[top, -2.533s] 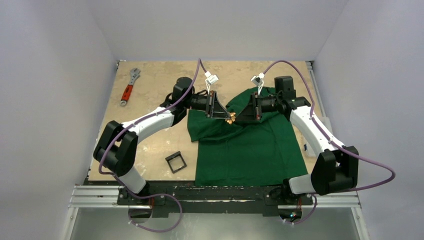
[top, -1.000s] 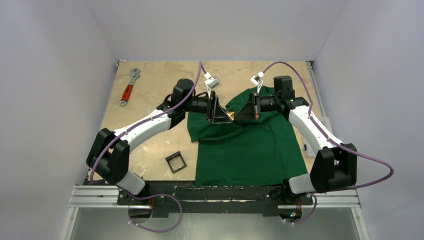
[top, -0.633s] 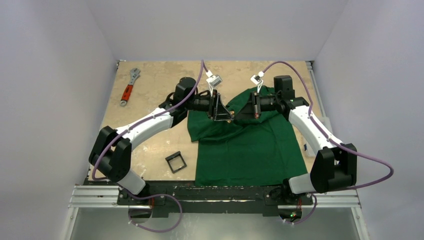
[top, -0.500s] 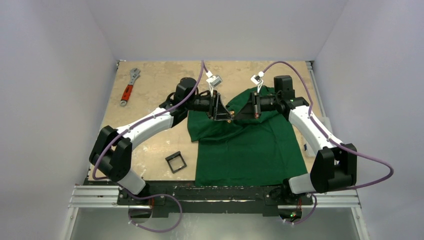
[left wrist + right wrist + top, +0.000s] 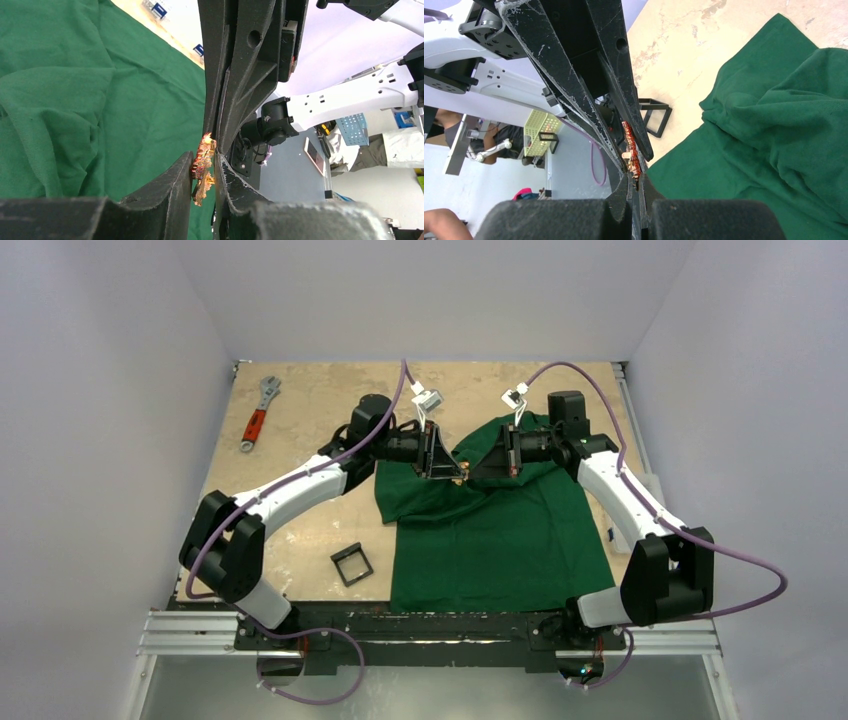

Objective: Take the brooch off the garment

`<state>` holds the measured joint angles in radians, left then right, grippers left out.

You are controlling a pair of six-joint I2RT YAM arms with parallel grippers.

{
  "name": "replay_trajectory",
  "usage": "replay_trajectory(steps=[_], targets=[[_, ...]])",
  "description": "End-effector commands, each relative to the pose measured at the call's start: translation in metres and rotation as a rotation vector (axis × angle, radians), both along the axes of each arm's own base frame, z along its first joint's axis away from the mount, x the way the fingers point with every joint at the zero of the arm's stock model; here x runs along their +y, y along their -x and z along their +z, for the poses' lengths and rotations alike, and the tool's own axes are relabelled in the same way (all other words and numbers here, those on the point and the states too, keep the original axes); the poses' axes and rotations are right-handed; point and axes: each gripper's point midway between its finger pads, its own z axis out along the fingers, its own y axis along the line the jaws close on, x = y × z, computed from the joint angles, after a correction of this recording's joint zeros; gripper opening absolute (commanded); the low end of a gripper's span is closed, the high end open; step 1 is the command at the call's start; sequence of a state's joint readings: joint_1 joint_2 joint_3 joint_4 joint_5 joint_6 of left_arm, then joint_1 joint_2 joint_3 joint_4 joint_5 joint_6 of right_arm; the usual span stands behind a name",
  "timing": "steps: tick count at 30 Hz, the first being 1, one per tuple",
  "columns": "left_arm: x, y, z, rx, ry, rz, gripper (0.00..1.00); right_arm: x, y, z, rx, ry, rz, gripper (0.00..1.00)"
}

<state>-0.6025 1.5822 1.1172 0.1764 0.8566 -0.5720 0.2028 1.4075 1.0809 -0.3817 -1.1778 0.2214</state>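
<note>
Orange-red brooch (image 5: 202, 171) pinched in L gripper (image 5: 204, 161), closed R gripper (image 5: 633, 181) alongside.

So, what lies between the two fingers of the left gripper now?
The brooch, edge-on, shown in the left wrist view between the left gripper fingers; the right gripper pinches its upper end.

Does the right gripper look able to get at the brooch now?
Likely yes: the brooch sits pinched in the left gripper, above the garment, and the tips of the right gripper meet its end, nothing between.
</note>
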Motion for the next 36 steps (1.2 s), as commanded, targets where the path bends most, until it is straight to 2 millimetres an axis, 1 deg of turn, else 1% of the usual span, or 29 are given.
replay_trajectory(steps=[1, 14, 26, 31, 36], targets=[[-0.003, 0.000, 0.013, -0.024, 0.049, -0.033, 0.19, 0.002, 0.000, 0.015, -0.075, -0.018, 0.024, 0.00], [-0.006, -0.003, 0.004, -0.002, 0.025, -0.045, 0.20, 0.005, 0.000, 0.020, -0.110, -0.019, 0.052, 0.00], [-0.010, -0.005, 0.003, 0.007, 0.028, -0.054, 0.17, 0.008, 0.002, 0.020, -0.136, -0.012, 0.081, 0.00], [-0.011, -0.007, 0.003, 0.012, 0.029, -0.054, 0.13, 0.007, 0.003, 0.020, -0.143, -0.010, 0.086, 0.00], [-0.012, -0.007, 0.003, 0.021, 0.035, -0.057, 0.14, 0.007, 0.005, 0.020, -0.147, -0.009, 0.091, 0.00]])
